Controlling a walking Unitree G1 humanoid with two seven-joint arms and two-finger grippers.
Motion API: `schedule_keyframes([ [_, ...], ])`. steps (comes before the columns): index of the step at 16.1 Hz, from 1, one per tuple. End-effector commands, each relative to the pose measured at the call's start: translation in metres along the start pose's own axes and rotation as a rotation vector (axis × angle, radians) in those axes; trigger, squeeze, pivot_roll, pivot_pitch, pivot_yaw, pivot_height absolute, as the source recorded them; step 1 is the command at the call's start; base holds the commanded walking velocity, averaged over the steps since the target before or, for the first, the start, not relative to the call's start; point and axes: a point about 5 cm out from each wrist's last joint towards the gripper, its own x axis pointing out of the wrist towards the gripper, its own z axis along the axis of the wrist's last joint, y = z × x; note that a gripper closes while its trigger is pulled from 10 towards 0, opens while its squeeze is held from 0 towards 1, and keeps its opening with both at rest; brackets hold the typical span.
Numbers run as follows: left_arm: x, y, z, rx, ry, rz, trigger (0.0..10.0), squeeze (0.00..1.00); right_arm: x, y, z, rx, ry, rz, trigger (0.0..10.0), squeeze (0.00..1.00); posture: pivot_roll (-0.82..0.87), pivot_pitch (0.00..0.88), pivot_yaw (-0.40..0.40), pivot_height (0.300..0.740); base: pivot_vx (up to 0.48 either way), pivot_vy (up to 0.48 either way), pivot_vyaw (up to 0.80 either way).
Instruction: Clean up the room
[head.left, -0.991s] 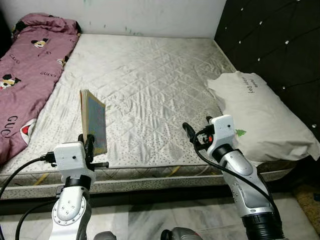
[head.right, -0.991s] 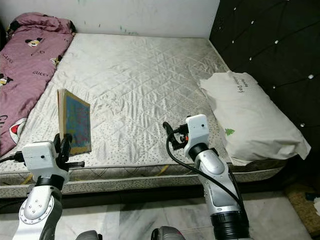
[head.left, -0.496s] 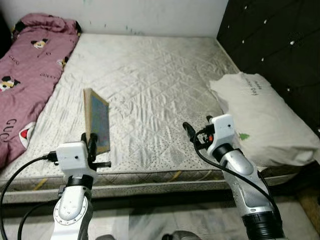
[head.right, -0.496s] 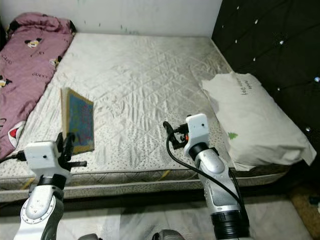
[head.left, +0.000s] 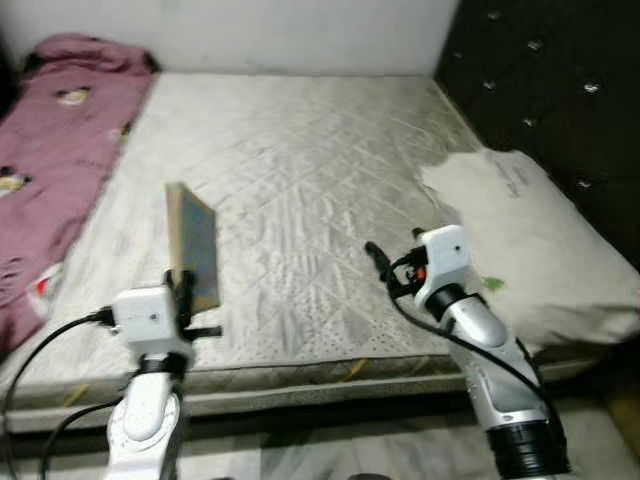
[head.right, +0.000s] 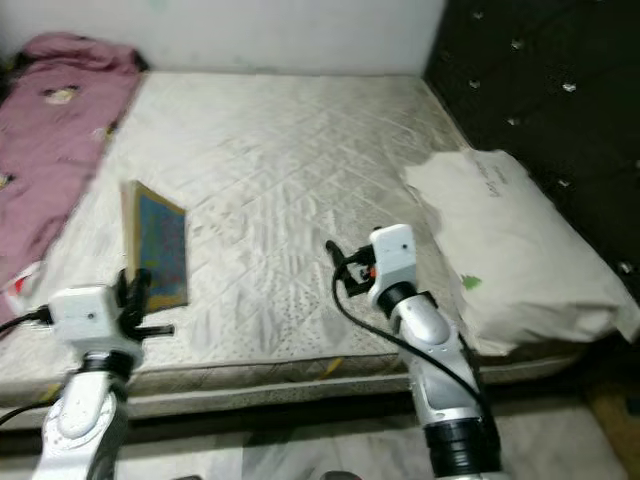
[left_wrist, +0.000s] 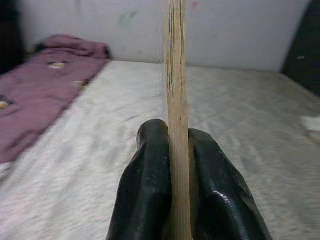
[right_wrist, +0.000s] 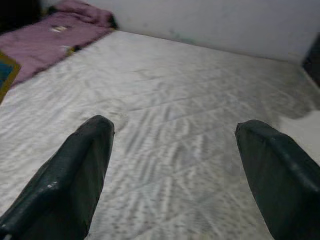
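Book (left_wrist: 177, 80) upright — clamped in left gripper (left_wrist: 175, 165).

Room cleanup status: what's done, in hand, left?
Done: nothing visibly put away. In hand: left gripper shut on the book, held upright above the mattress. Right gripper open, empty. Left: stow the book; pillow and pink blanket on the mattress.

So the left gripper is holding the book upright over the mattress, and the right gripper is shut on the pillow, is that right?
Not quite. The left gripper does hold the book upright over the mattress, but the right gripper is open and holds nothing; the pillow lies apart from it. The right wrist view shows its fingers spread over bare mattress.
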Motion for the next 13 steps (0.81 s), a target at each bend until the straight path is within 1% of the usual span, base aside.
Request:
schedule_keyframes([
  [1, 0.0010, 0.0028, 0.0067, 0.012, -0.036, 0.007, 10.0, 0.00, 0.0007, 0.0008, 0.0008, 0.002, -0.001, 0.002, 10.0, 0.00, -0.05, 0.030, -0.055, 0.740, 0.311, 0.000, 0.00],
  [6, 0.0040, 0.0036, 0.0053, 0.024, -0.023, 0.030, 10.0, 0.00, 0.0027, 0.0015, 0.0011, 0.003, 0.001, 0.003, 10.0, 0.00, -0.05, 0.035, -0.054, 0.740, 0.000, 0.000, 0.00],
  [7, 0.0040, 0.0046, 0.0051, 0.042, -0.018, 0.045, 10.0, 0.00, 0.0029, 0.0016, 0.0007, 0.004, 0.002, 0.004, 10.0, 0.00, -0.05, 0.034, -0.054, 0.740, 0.000, 0.000, 0.00],
  [12, 0.0046, 0.0014, 0.0042, 0.019, -0.014, 0.029, 10.0, 0.00, 0.0028, 0.0013, -0.0011, 0.004, 0.011, 0.006, 10.0, 0.00, -0.05, 0.024, -0.054, 0.740, 0.000, 0.000, 0.00],
  [13, 0.0046, 0.0010, 0.0042, 0.018, -0.013, 0.029, 10.0, 0.00, 0.0029, 0.0012, -0.0011, 0.003, 0.012, 0.006, 10.0, 0.00, -0.05, 0.024, -0.055, 0.740, 0.000, -0.285, 0.00],
])
